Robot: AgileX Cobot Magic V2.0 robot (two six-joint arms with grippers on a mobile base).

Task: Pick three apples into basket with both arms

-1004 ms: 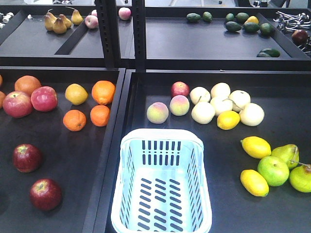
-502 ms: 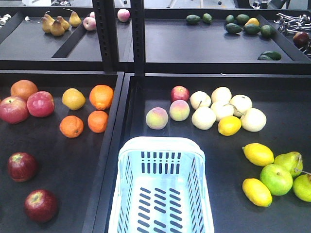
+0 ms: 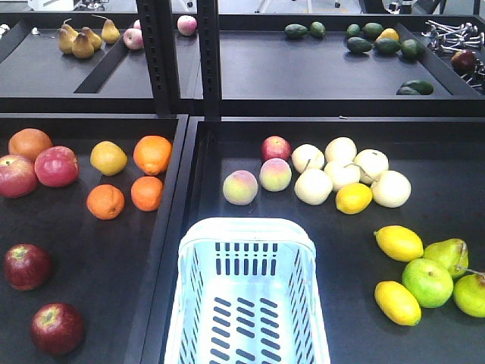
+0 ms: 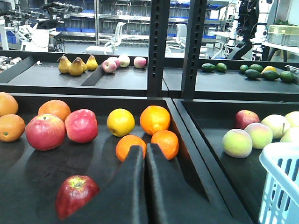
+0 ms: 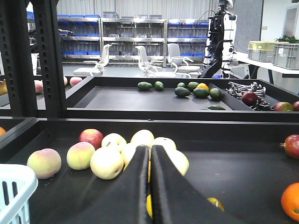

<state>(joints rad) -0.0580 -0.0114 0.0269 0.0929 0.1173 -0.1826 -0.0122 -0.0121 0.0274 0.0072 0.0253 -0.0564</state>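
Apples [image 3: 28, 266]: four lie left of the basket [image 3: 246, 225], none inside. Left claw [image 4: 145, 149]: pinched closed, empty, one apple low to its left; right claw [image 5: 150, 148] closed too, so I judge left nearer.

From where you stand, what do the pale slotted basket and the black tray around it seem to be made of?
The pale blue-white slotted basket looks like glossy moulded plastic: one even colour, rounded rim, bright sheen. The black flat tray looks matt, maybe painted metal or plastic; its look leaves that open.
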